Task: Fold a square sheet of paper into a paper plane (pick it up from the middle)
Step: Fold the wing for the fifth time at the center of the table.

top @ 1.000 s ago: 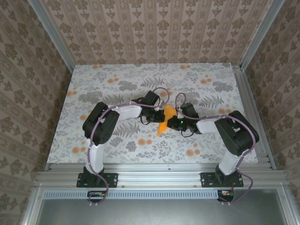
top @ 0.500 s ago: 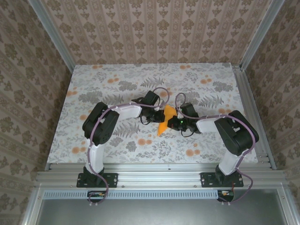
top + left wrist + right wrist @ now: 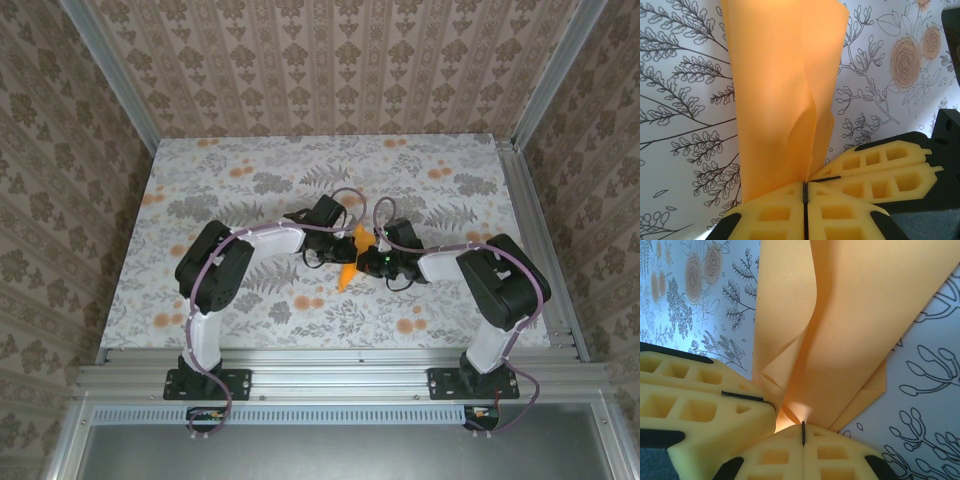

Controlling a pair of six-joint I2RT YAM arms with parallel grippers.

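The square sheet of paper (image 3: 348, 270) is a creased, folded bright-orange shape held up between the two arms at mid-table. In the left wrist view the paper (image 3: 780, 100) rises from my left gripper (image 3: 805, 189), whose yellow pads are pressed together on its lower edge. In the right wrist view its folded layers (image 3: 855, 325) fan out from my right gripper (image 3: 803, 432), also shut on it. The two grippers meet tip to tip: the right one's fingers (image 3: 880, 167) lie beside the left's, and the left one's fingers (image 3: 695, 400) beside the right's. From above, left gripper (image 3: 346, 250) and right gripper (image 3: 366, 262) almost touch.
A floral cloth (image 3: 250, 190) covers the table, with a metal frame rail (image 3: 535, 250) along the right side and patterned walls around. Open cloth lies beyond the arms toward the back and to both sides.
The paper between the grippers has drawn together into a narrower, more upright shape, and the left gripper has edged slightly toward the right one. The right jaws have pressed fully closed.
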